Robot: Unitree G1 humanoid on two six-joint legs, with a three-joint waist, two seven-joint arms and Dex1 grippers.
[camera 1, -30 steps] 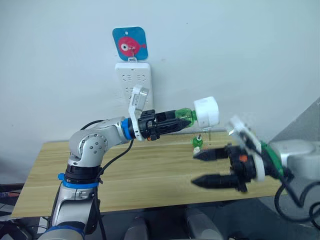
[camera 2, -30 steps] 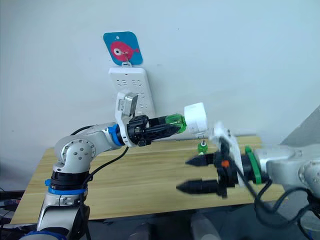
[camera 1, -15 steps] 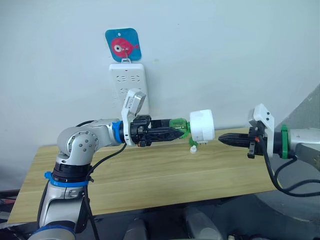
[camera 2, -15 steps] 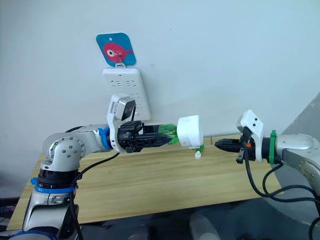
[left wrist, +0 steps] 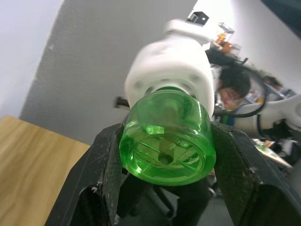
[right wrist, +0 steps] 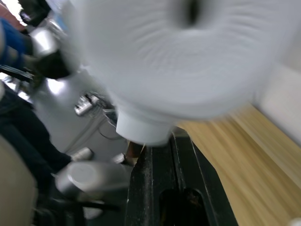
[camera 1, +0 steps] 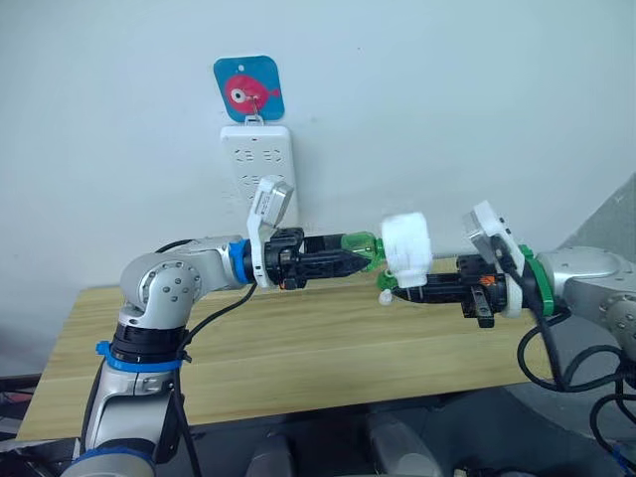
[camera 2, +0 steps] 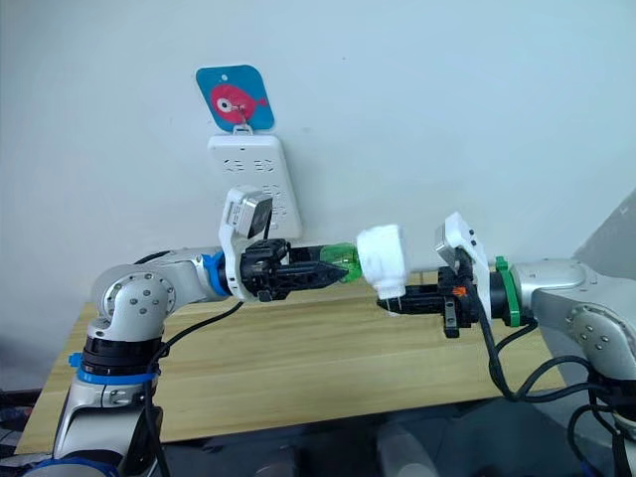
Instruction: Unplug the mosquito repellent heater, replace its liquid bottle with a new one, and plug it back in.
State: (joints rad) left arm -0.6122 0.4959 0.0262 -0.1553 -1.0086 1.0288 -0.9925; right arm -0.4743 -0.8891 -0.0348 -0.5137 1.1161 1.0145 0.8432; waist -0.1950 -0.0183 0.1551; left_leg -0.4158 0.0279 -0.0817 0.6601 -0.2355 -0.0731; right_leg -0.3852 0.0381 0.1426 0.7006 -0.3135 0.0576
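Here, 1 heater (camera 1: 405, 250), 2 bottles (left wrist: 167, 144), 2 grippers

Hung on the pale wall above the far edge of the wooden tabletop (camera 1: 298, 348): a white power strip (camera 1: 257, 169), upright, sockets facing out. Just above it, a blue square hook plate (camera 1: 248, 87) with a red fish. Seated behind, in the left wrist view, a person (left wrist: 231, 92).
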